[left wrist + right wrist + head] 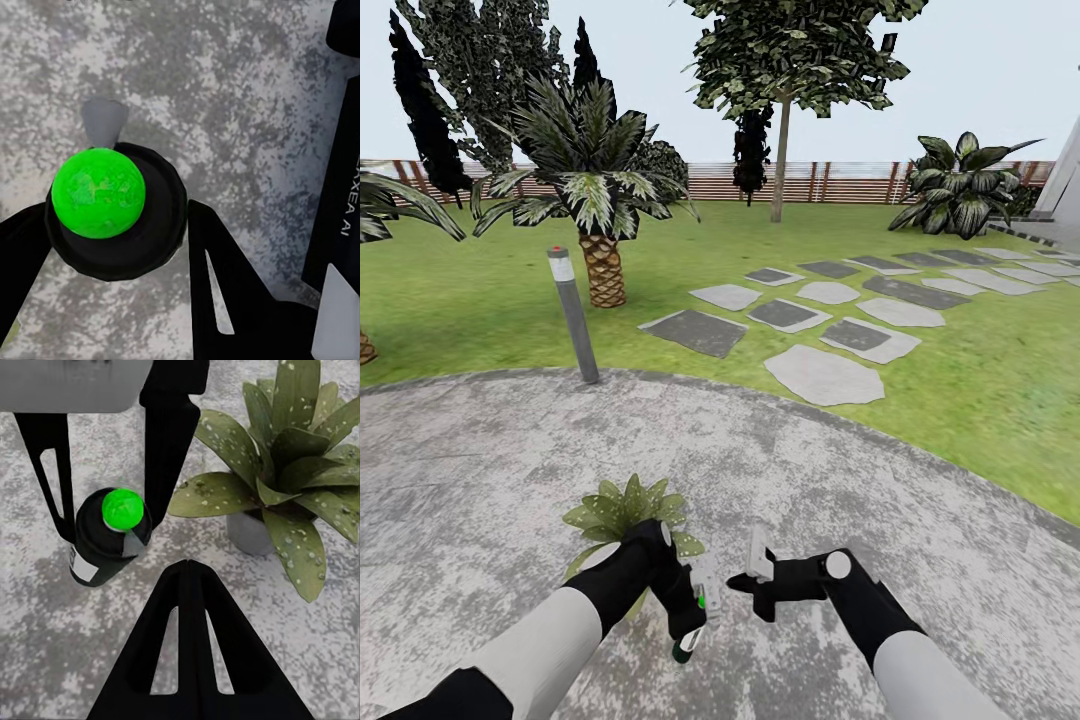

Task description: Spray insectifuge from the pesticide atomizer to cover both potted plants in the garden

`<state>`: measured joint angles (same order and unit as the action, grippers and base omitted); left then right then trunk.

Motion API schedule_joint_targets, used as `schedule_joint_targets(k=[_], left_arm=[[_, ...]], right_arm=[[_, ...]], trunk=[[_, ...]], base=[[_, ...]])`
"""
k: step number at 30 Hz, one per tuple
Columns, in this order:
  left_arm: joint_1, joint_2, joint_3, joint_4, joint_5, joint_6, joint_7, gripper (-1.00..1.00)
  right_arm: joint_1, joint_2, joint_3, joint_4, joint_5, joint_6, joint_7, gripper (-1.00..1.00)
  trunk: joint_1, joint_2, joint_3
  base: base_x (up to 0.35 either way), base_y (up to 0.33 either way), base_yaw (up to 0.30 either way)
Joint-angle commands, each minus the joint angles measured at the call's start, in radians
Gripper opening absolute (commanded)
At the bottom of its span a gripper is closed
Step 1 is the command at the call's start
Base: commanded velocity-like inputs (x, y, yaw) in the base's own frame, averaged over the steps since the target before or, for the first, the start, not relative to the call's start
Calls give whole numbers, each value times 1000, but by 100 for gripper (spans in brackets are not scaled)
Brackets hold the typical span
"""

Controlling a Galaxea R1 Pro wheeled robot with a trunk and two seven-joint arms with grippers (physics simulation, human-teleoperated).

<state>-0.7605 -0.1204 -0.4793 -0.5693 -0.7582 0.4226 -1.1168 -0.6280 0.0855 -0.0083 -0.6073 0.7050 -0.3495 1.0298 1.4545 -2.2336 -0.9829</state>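
The pesticide atomizer [690,640] is a dark green bottle with a white band. My left gripper [695,600] is shut on it and holds it just above the stone patio [480,470]. From the left wrist view its bright green cap [97,193] sits between the two black fingers [225,285]. One potted plant [625,512] stands right behind my left hand. In the right wrist view the plant [289,465] is in a small grey pot [251,534], and pale whitish specks dot its leaves. The atomizer [109,540] is close beside it. My right gripper [738,582] is shut and empty, pointing at the bottle.
A grey bollard lamp [573,315] stands at the patio's far edge. A palm tree [600,200] grows on the lawn behind it. Flat stepping stones [810,330] run off to the right, toward a leafy bush [960,185]. A slatted fence [840,182] closes the back.
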Motion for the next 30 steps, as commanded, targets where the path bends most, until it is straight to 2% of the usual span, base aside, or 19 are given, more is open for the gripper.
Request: schedule_joint_targets(k=[1,18,22,30], left_arm=[[-1,0,0,-2,-2,10,-5,-100],[-9,-16,5,-7,11,-4,-1,-100],[-8,-16,9,-40,14,-4,3,-100],[-7,-17,10,-46,15,-4,5,-100]], right_arm=[[0,2,-1,-1,6,-3,1,-100],[-1,5,-1,1,7,-3,1,-100],[0,5,-1,1,7,-3,1,-100],[0,5,-1,2,7,-3,1,-100]], trunk=[[0,0,-1],[0,0,-1],[0,0,-1],[0,0,-1]], base=[[0,0,0],[0,0,0],[0,0,0],[0,0,0]])
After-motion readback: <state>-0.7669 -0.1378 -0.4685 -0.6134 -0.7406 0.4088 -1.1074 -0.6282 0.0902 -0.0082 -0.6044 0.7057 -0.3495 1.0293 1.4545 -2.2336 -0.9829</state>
